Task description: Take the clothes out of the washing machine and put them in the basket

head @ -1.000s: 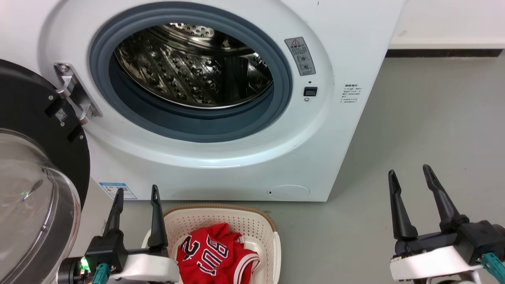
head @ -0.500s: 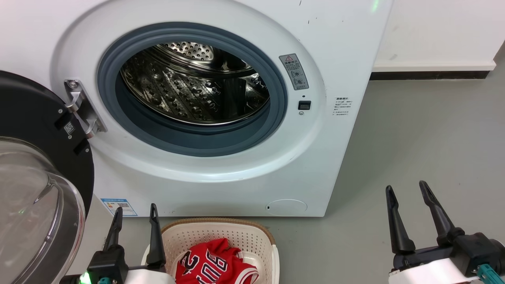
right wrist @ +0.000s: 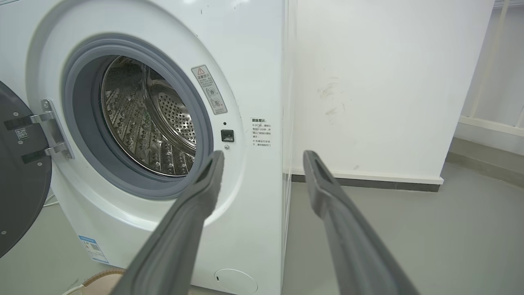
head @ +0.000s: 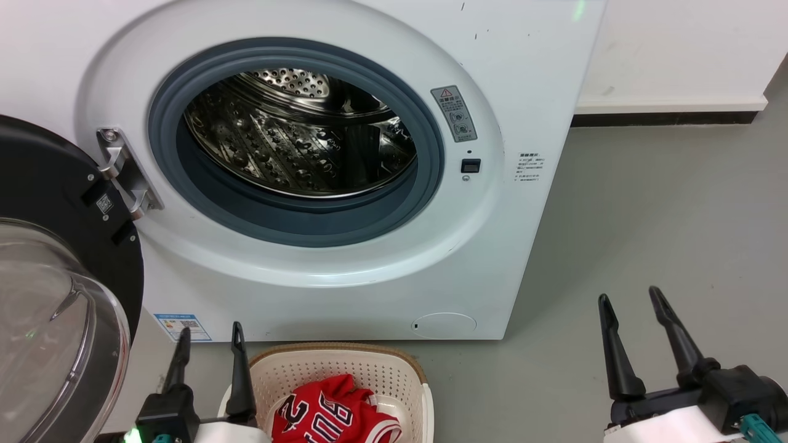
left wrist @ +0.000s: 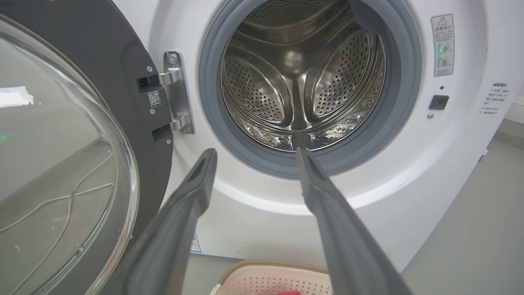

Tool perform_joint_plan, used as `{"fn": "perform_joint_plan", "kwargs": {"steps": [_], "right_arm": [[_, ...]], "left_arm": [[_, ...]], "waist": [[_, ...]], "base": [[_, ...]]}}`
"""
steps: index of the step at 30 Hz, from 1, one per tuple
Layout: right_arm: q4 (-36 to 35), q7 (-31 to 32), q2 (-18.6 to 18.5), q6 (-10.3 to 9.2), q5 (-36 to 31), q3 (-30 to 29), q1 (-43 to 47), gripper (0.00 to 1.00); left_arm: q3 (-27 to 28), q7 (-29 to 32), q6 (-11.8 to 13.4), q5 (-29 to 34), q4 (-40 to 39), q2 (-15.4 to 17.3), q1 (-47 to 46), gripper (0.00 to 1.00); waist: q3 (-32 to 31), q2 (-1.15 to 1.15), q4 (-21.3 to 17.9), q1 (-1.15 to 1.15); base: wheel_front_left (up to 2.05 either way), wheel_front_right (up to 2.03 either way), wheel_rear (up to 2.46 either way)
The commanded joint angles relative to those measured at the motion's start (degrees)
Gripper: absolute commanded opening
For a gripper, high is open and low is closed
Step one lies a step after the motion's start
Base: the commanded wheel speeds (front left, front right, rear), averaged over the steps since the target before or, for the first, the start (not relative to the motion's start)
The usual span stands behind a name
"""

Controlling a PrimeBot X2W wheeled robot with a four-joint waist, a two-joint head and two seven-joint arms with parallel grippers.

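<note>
The white washing machine point(head: 381, 271) stands ahead, its black-rimmed glass door point(head: 49, 307) swung open to the left. Its steel drum point(head: 295, 135) holds nothing that I can see, as the left wrist view's drum point(left wrist: 303, 78) also shows. On the floor in front sits the cream basket point(head: 400, 375), with red clothes point(head: 332, 412) bearing black numerals lying inside. My left gripper point(head: 209, 335) stands open just left of the basket, nothing between its fingers point(left wrist: 196, 188). My right gripper point(head: 628, 298) is open over the bare floor at the right, fingers point(right wrist: 204, 188) apart.
Grey floor point(head: 665, 209) stretches to the right of the machine up to a white wall point(head: 677, 49) with a dark skirting strip. The open door takes up the lower left. In the right wrist view a white wall panel point(right wrist: 380, 90) stands beside the machine.
The camera has tilted so the whole scene sits lower in the picture and slightly left. Both grippers stay open; the clothes still lie in the basket.
</note>
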Motion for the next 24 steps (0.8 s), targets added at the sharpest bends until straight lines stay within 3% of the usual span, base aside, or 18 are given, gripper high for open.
{"fn": "perform_joint_plan", "kwargs": {"steps": [1,5,24], "right_arm": [[0.01,0.0,0.0,0.0,0.06,0.06,0.02,0.0],[1.98,0.12,0.01,0.0,0.5,0.19,0.44,0.0],[5.31,3.97,-1.35,-0.01,23.66,-0.14,-2.56,0.0]], "left_arm": [[0.06,0.01,-0.02,-0.01,0.02,0.0,-0.01,0.0],[0.02,0.42,-0.13,-0.38,2.34,-0.03,0.43,0.0],[1.73,5.63,-3.13,-21.8,4.5,-0.03,-2.71,0.0]], "waist": [[-0.01,0.0,-0.01,0.0],[-0.02,0.0,-0.02,0.0],[-0.08,0.0,0.21,0.0]], "base": [[0.0,0.0,0.0],[0.0,0.0,0.0],[0.0,0.0,0.0]]}}
